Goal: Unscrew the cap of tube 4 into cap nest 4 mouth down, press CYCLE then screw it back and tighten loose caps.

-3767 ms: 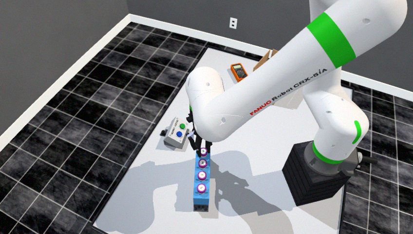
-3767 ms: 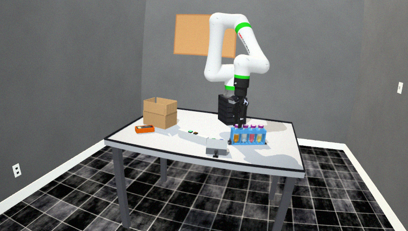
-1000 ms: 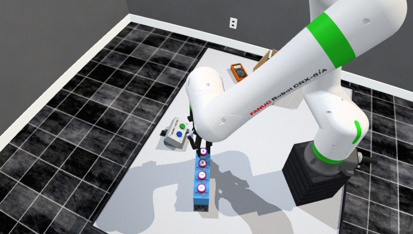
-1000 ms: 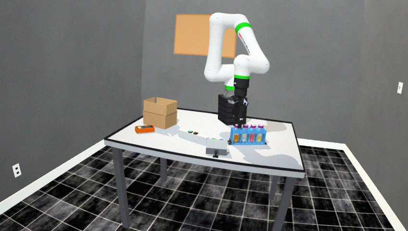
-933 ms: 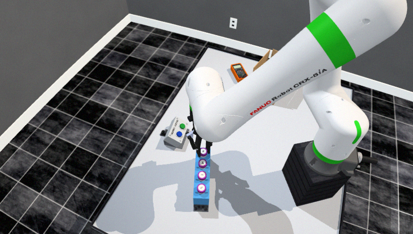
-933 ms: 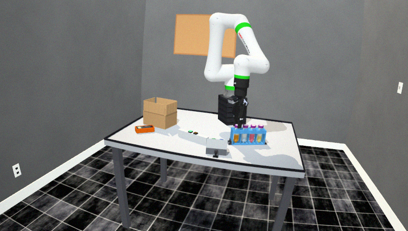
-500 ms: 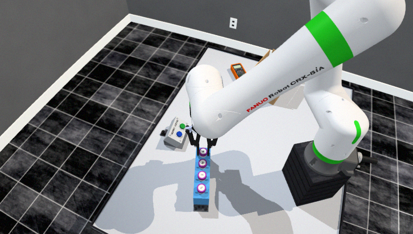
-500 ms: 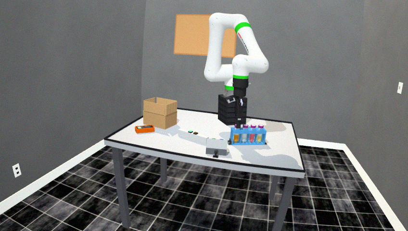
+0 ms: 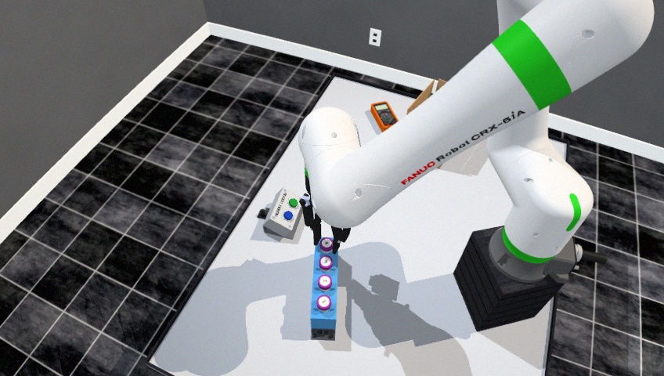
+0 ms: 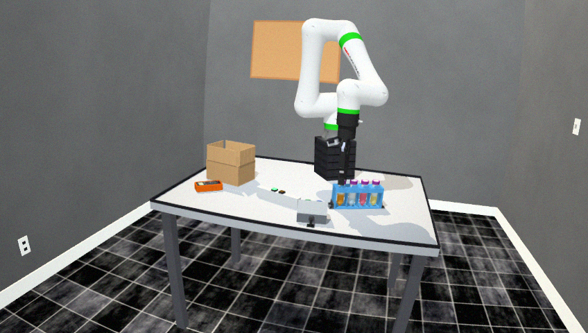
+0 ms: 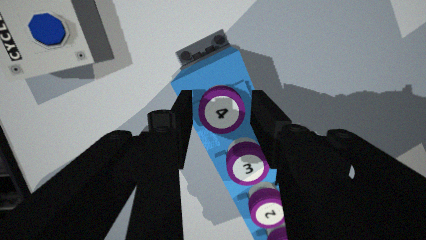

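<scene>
The blue decapping station point(image 9: 324, 288) holds four tubes with purple caps, all on. Cap 4 point(image 9: 326, 244) is at the end nearest the key housing. In the wrist view cap 4 point(image 11: 222, 110) sits between my two black fingers, with caps 3 point(image 11: 247, 167) and 2 point(image 11: 267, 212) behind it. My gripper point(image 11: 221, 107) points straight down over tube 4 and straddles the cap. A thin gap shows on each side, so the fingers do not touch it. The gripper also shows in the exterior view point(image 10: 342, 181). The cap tray's small green lamp is lit; the other looks dark.
The grey key housing point(image 9: 283, 218) lies just beyond the rack, with the blue CYCLE key point(image 11: 46, 29) and the green READY key point(image 9: 293, 202), both unlit. An orange multimeter point(image 9: 384, 115) and a cardboard box point(image 10: 230, 161) stand at the far end. The arm's black pedestal point(image 9: 507, 283) is beside the rack.
</scene>
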